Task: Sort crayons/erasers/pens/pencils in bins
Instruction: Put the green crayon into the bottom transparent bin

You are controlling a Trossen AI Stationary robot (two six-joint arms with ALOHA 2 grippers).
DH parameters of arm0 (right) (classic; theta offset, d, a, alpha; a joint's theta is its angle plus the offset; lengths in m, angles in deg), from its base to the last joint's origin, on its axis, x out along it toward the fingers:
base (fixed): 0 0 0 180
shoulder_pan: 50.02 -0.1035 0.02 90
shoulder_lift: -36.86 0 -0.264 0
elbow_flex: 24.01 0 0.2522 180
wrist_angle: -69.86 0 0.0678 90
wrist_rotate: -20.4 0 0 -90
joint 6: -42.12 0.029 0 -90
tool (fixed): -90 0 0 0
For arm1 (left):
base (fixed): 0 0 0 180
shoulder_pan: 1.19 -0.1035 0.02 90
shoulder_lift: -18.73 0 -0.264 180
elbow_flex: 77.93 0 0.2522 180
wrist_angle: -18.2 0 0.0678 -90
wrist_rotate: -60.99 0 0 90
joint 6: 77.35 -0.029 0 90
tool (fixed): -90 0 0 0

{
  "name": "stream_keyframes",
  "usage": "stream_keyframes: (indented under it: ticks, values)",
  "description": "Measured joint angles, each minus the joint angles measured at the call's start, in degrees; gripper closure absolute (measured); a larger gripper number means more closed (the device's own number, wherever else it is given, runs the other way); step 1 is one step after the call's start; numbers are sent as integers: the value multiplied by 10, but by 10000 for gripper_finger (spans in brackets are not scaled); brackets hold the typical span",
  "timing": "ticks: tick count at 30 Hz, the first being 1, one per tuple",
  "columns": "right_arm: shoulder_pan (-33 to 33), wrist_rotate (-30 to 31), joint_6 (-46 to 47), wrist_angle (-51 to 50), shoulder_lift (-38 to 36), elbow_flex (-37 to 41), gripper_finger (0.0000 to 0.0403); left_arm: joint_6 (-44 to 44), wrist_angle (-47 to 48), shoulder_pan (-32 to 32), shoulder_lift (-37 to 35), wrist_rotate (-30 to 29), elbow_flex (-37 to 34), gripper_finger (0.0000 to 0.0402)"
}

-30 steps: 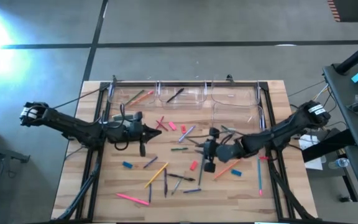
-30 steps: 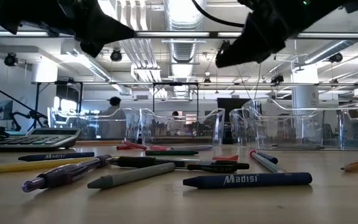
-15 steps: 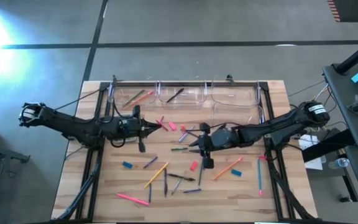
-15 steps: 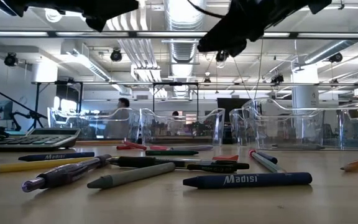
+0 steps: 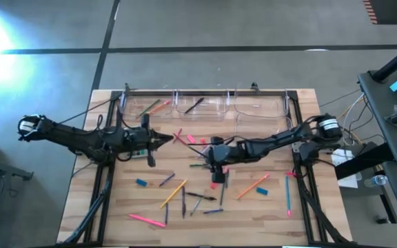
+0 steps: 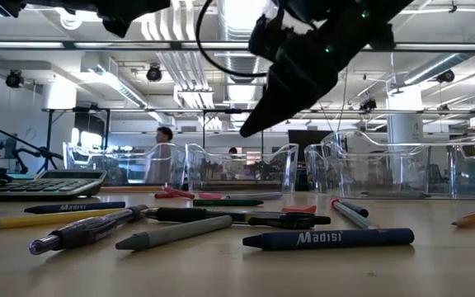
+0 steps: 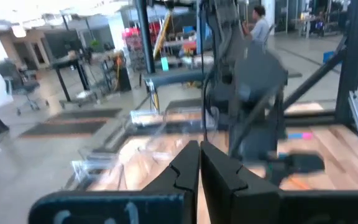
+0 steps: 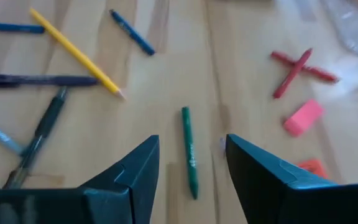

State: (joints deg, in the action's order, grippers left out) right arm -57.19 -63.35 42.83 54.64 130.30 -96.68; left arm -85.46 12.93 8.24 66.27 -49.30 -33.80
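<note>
The right gripper [image 8: 190,163] hangs with its fingers parted and empty over the middle of the table [image 5: 302,220], a green crayon [image 8: 189,152] lying on the wood straight between them. In the right wrist view the crayon's long axis runs up-down the frame, crosswise to the finger gap, so a straight descent should bracket it. The left gripper [image 7: 199,163], clenched on nothing, waits left of centre in the high view, farther off.

Both arms were stretched in over the middle, hanging above the surface. The right gripper [image 8: 188,165] pointed down with its jaws parted and nothing between them. The left gripper [image 7: 199,163] sat further to its own side, jaws pressed together, also empty.
</note>
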Motion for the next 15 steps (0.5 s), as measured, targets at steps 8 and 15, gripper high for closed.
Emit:
stream_keyframes:
  ticks: [8, 15]
  values:
    - [18, -38, 7, -1, 65, -18, 236, -13, -1, 0, 2, 0, 0, 401]
    - [30, -39, 11, -1, 95, -19, 251, -12, 5, 0, 5, -1, -1, 401]
